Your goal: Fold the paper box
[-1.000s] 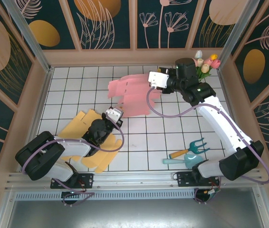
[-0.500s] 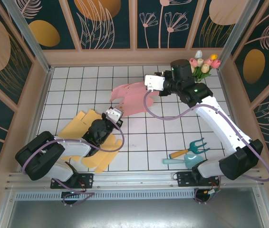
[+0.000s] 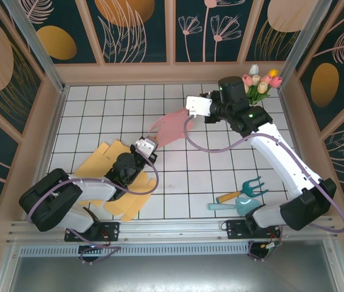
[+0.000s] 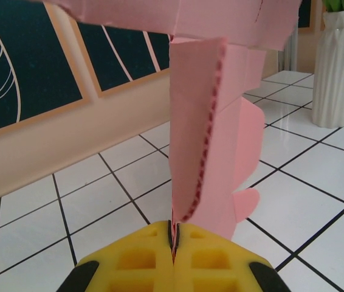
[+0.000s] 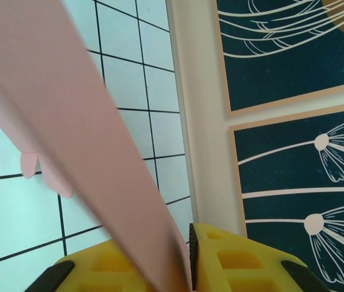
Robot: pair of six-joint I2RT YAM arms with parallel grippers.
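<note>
The pink paper box (image 3: pixel 169 126) is a flat die-cut sheet, lifted off the tiles and reaching between both grippers. My left gripper (image 3: pixel 149 142) is shut on its lower near edge. In the left wrist view the yellow fingers (image 4: pixel 173 236) pinch the sheet, and the pink paper box (image 4: pixel 211 134) stands upright above them, bent along a perforated crease. My right gripper (image 3: pixel 187 115) is closing on the far upper edge. In the right wrist view the pink paper box (image 5: pixel 81 140) runs slanting down into the closing jaws of the right gripper (image 5: pixel 186 261).
Yellow flat box sheets (image 3: pixel 108 159) lie under the left arm. A white vase of tulips (image 3: pixel 261 82) stands at the back right corner and is the vase (image 4: pixel 341 61) in the left wrist view. A toy garden fork and trowel (image 3: pixel 242 193) lie near the right base.
The pink sheet now looks narrower, bunched between the grippers. The right gripper has barely moved and its jaws have closed further. The left arm has stayed put.
</note>
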